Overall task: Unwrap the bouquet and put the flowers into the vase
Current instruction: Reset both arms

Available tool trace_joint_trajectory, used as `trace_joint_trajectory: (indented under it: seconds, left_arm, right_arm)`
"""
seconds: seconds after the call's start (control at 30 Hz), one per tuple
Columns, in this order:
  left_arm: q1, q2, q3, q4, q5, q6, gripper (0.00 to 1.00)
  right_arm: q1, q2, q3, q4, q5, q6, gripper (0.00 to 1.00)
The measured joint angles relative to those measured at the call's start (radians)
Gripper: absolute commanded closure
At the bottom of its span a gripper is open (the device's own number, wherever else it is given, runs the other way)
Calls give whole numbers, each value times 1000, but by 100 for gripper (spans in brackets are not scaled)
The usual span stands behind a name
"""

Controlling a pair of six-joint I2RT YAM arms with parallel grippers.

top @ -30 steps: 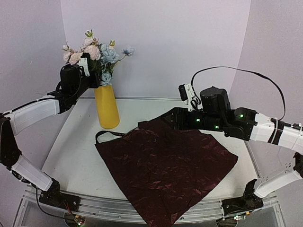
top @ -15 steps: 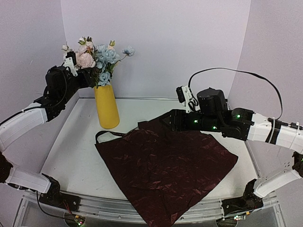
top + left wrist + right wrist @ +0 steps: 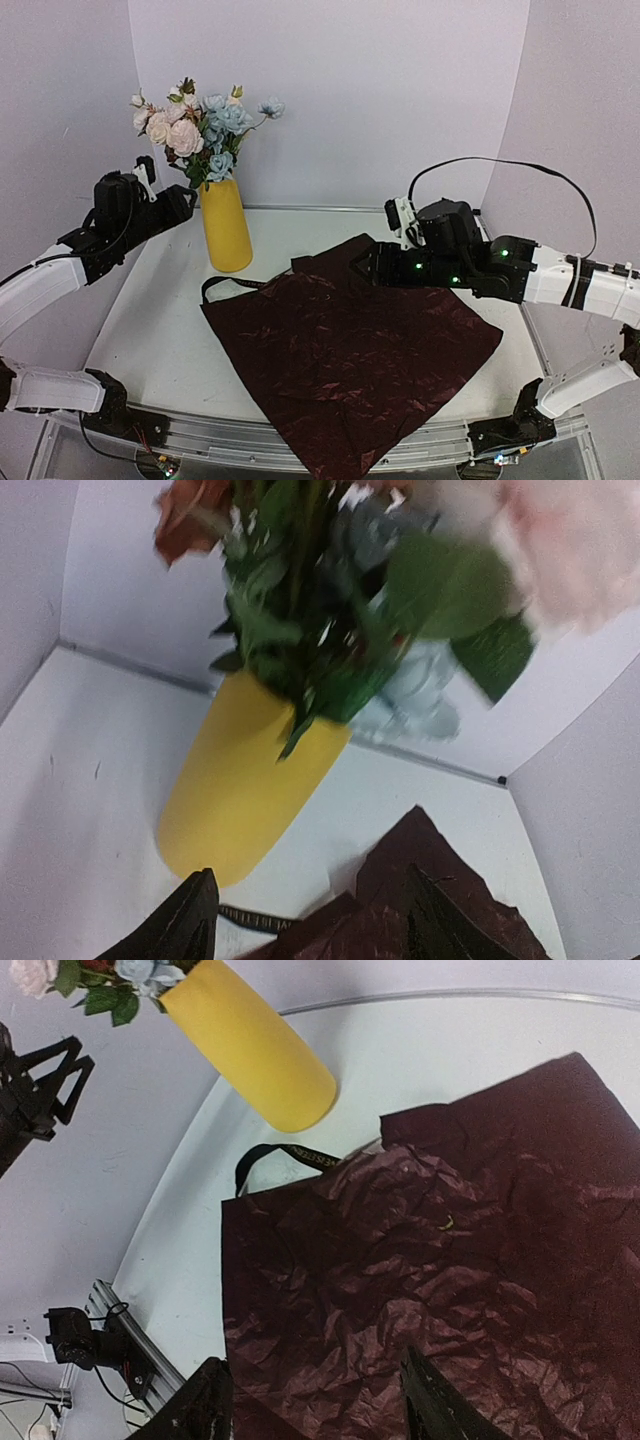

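The flowers (image 3: 200, 125), pink, pale blue and cream roses with green leaves, stand in the tall yellow vase (image 3: 226, 230) at the back left. My left gripper (image 3: 183, 200) hangs just left of the vase, apart from it, open and empty. Its wrist view looks up at the vase (image 3: 250, 790) and the blurred flowers (image 3: 330, 610), with nothing between the spread jaws of the left gripper (image 3: 310, 920). The unwrapped dark red paper (image 3: 350, 350) lies flat on the table with the black ribbon (image 3: 225, 285) at its far left corner. My right gripper (image 3: 365, 262) hovers open over the paper (image 3: 450, 1290).
The white table (image 3: 150, 330) ends in a metal rail at the near edge and meets lilac walls at the back and sides. The right wrist view also shows the vase (image 3: 255, 1045), the ribbon (image 3: 285, 1155) and the right gripper (image 3: 315, 1400) above the paper.
My left gripper has let go of the flower stems, opened wider and drawn back down and left from the vase mouth. The flowers stay in the vase. The right arm shifted slightly.
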Motion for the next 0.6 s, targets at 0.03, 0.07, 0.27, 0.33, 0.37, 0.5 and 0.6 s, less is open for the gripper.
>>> trace_joint_trajectory:
  seconds: [0.03, 0.07, 0.27, 0.33, 0.37, 0.5, 0.6]
  left_arm:
    - [0, -6, -12, -30, 8, -19, 38]
    - [0, -11, -21, -58, 15, -36, 38]
    - [0, -44, -89, -167, 82, -148, 34]
    - [0, -64, -133, -188, 108, -182, 28]
    - [0, -70, -150, -198, 118, -196, 23]
    - [0, -89, -220, -224, 164, -251, 3]
    - [0, -103, -248, -233, 185, -270, 1]
  right_arm:
    - [-3, -4, -13, -9, 2, 15, 42]
    - [-6, -7, -24, -17, 5, 28, 43]
    - [-19, -21, -73, -66, 33, 109, 42]
    - [-22, -34, -93, -76, 43, 130, 42]
    - [-22, -40, -101, -81, 51, 137, 41]
    - [-22, -76, -129, -91, 117, 137, 36]
    - [-22, -121, -147, -89, 205, 121, 24]
